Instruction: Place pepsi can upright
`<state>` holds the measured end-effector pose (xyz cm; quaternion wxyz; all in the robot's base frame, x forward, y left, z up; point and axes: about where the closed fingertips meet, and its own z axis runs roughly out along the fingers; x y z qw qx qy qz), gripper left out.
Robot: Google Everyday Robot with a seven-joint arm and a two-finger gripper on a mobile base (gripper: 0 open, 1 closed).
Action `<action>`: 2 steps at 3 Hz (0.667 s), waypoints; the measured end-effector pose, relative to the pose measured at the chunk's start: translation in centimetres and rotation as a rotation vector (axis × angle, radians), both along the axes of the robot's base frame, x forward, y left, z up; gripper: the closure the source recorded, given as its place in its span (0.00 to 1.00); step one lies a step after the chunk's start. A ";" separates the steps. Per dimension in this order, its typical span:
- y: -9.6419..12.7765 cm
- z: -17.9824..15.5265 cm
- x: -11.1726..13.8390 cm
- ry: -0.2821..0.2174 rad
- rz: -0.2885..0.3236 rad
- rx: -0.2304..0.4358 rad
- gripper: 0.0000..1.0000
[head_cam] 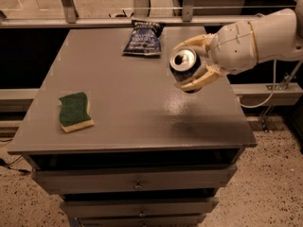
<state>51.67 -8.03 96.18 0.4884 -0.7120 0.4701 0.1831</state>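
Note:
The pepsi can (185, 64) is a dark blue can with a silver top and pull-tab. It is held tilted in the air above the right part of the grey table (128, 103), its top facing the camera. My gripper (191, 63) comes in from the right on a white arm. Its cream fingers (195, 82) are closed on the can, one above and one below it.
A crinkled dark blue snack bag (143, 38) lies at the back of the table. A green and yellow sponge (74, 111) lies near the front left. Drawers sit under the table top. A metal rail runs behind the table.

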 end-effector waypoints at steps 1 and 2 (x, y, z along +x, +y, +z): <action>0.3 0.7 0.6 0.141 -0.022 0.187 1.00; 0.4 -0.2 0.9 0.283 -0.021 0.292 1.00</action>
